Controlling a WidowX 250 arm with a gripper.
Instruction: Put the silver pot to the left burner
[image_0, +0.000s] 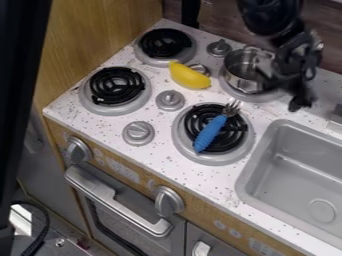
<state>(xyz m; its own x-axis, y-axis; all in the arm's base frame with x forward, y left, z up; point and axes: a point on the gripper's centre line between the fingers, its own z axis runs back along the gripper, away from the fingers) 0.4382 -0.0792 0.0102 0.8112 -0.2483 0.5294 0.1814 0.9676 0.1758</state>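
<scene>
- Silver pot sits on the burner off the sink's far corner; gripper beside it, jaws parted!
- Danger: shallow rim grip, and it could slip; low swing away from the sink could clip the banana.

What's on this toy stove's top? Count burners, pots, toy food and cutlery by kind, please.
Burners: 4, one under the pot
Silver pot: 1
Yellow banana: 1
Blue-handled fork: 1
Total: 7
</scene>
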